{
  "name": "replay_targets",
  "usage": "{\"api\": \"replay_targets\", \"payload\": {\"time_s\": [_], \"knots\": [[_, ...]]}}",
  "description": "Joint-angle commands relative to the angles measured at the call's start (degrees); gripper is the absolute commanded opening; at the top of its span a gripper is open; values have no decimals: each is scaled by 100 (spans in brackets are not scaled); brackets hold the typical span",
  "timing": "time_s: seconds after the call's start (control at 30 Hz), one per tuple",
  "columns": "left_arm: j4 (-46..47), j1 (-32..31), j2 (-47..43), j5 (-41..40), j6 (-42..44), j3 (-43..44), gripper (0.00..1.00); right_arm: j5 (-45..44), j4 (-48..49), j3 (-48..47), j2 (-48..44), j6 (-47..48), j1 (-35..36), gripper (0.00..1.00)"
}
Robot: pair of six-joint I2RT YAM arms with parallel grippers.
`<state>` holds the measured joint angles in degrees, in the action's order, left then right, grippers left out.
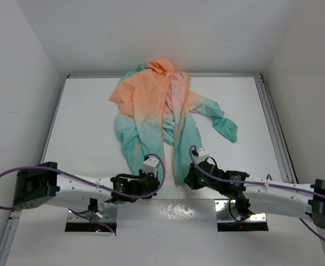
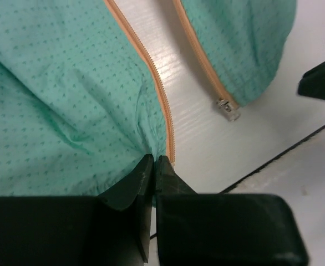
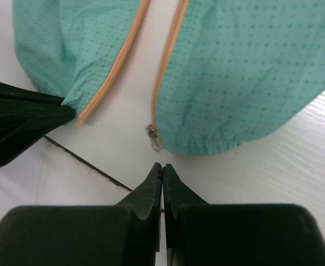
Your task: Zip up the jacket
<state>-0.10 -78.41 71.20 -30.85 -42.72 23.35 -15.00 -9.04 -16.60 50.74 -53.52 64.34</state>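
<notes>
the white table (image 1: pixel 79 133) holds the jacket (image 1: pixel 146 105), lying open with its hood far and its teal hem near the arms. the left gripper (image 2: pixel 154 162) is closed, pinching the hem beside the orange zipper tape (image 2: pixel 161 97). the right gripper (image 3: pixel 162 168) is closed on nothing, just short of the zipper slider (image 3: pixel 152 136).

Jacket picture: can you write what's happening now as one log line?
jacket: unzipped | left gripper: shut on jacket corner | right gripper: shut, empty, just short of zipper pull | zipping: not started
</notes>
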Motion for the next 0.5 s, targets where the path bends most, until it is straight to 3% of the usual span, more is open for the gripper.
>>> {"api": "replay_targets", "payload": {"time_s": [0.0, 0.23, 0.27, 0.3, 0.4, 0.47], "knots": [[842, -34, -710, -463, -772, -470, 0, 76, 420, -396, -47, 113, 44, 0], [1459, -16, -2074, -1423, -940, -1043, 0, 111, 393, -836, 356, 131, 44, 3], [1651, -25, -2266, -1467, -879, -1096, 0, 338, 551, -836, 401, 114, 44, 7], [1801, -25, -2329, -1459, -791, -1192, 0, 488, 726, -827, 445, 87, 44, 18], [2136, -25, -2461, -1328, -632, -1350, 0, 831, 1482, -801, 603, -79, 44, 39], [2294, -25, -2523, -1187, -580, -1386, 0, 929, 2009, -757, 717, -211, 35, 45]]}}
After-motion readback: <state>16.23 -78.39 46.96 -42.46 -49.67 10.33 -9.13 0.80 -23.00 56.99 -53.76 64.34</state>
